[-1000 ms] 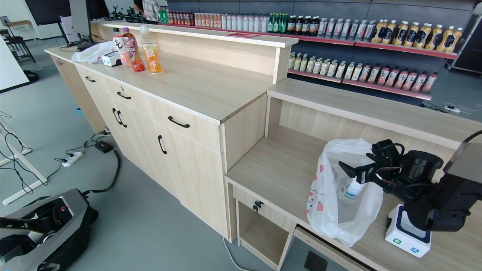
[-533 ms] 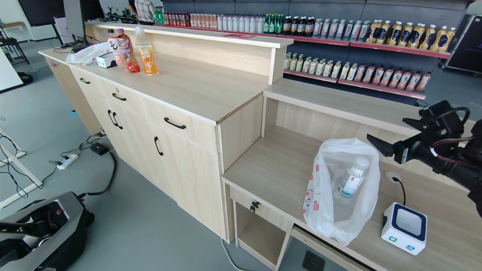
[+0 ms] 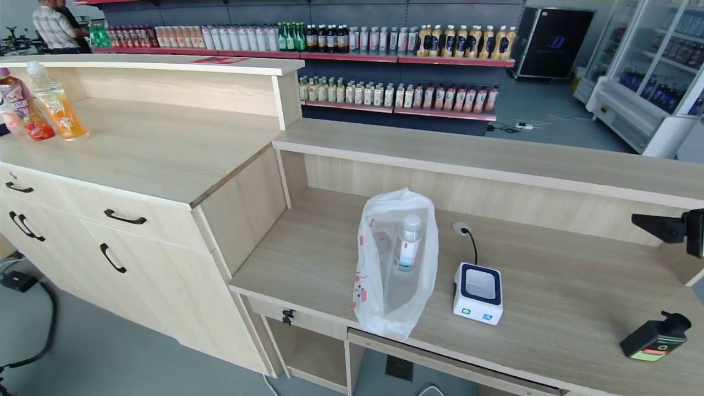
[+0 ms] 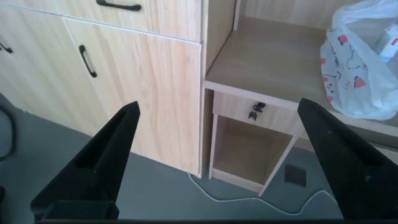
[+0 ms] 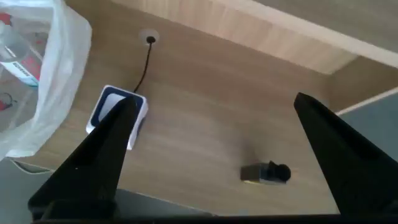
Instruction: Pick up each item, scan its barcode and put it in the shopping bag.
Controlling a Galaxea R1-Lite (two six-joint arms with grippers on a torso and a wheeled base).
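Note:
The white plastic shopping bag (image 3: 379,275) stands open on the low counter, and a clear bottle with a white cap (image 3: 410,242) is upright inside it. A white scanner (image 3: 478,286) sits just right of the bag. A black pump bottle (image 3: 654,336) stands near the counter's right front. My right gripper (image 5: 214,102) hangs open and empty above the counter, between the scanner (image 5: 115,112) and the black bottle (image 5: 266,173); one of its fingers (image 3: 657,226) shows at the head view's right edge. My left gripper (image 4: 219,107) is open and empty, high over the floor in front of the cabinets, left of the bag (image 4: 360,62).
Two drink bottles (image 3: 55,102) stand on the higher counter at far left. The scanner's cable runs into a hole (image 3: 462,226) behind it. A raised back ledge (image 3: 495,154) borders the low counter. Stocked shelves line the back wall.
The head camera has turned right. My right gripper let go of the clear bottle, drew out of the bag and moved away to the right; the bottle stays in the bag.

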